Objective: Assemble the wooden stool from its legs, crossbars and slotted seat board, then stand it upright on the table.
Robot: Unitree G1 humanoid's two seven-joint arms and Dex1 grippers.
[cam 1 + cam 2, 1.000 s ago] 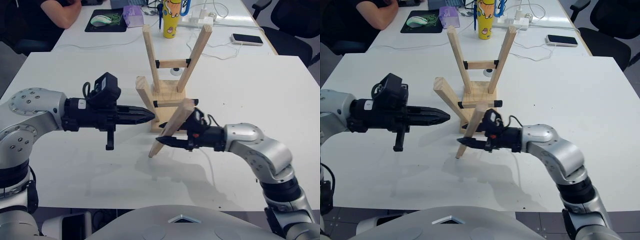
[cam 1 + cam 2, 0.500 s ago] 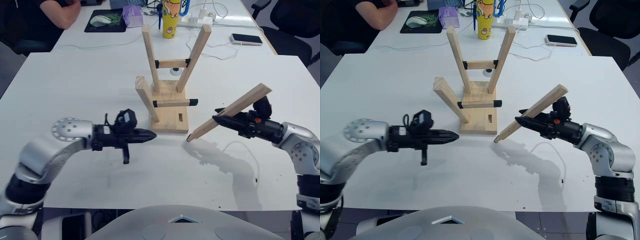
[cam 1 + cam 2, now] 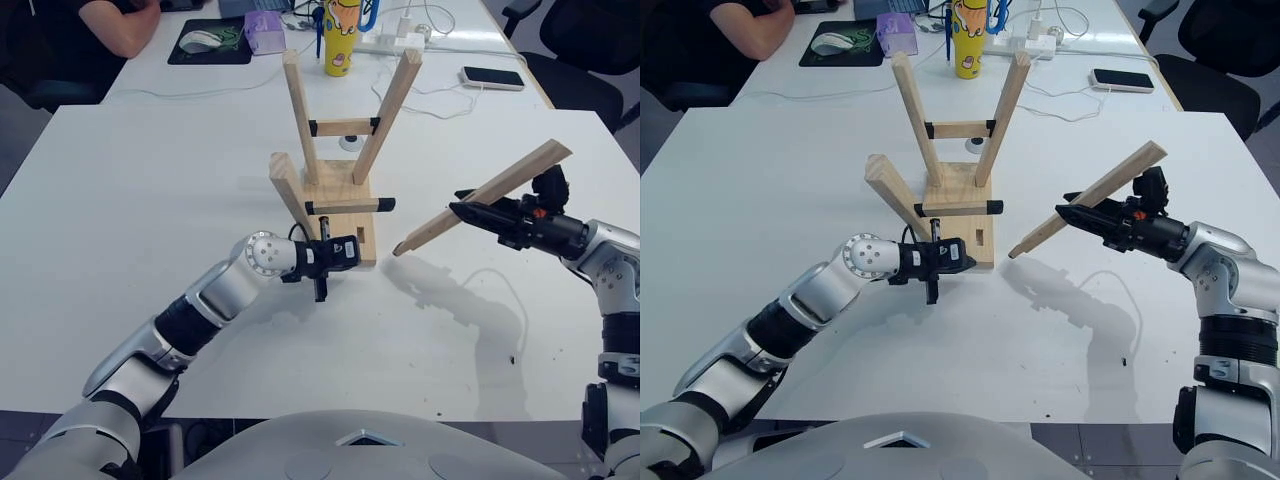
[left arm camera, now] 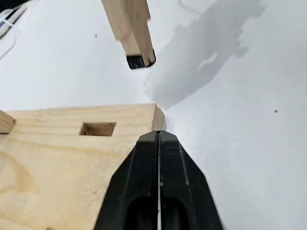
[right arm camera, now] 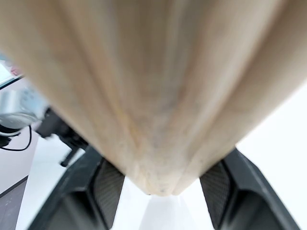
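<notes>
The shut left end effector (image 4: 158, 139) is moving in to the seat board (image 4: 72, 158) while the right end effector (image 3: 470, 210) is gripping the loose leg (image 3: 510, 178) for the empty slot (image 4: 98, 128).

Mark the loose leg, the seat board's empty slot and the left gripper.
loose leg (image 3: 430, 228), left eye view, lower half.
empty slot (image 4: 98, 128), left wrist view, its centre.
left gripper (image 4: 158, 135), left wrist view, closed tips.

Gap between seat board (image 3: 337, 180) and held leg (image 3: 428, 230)
</notes>
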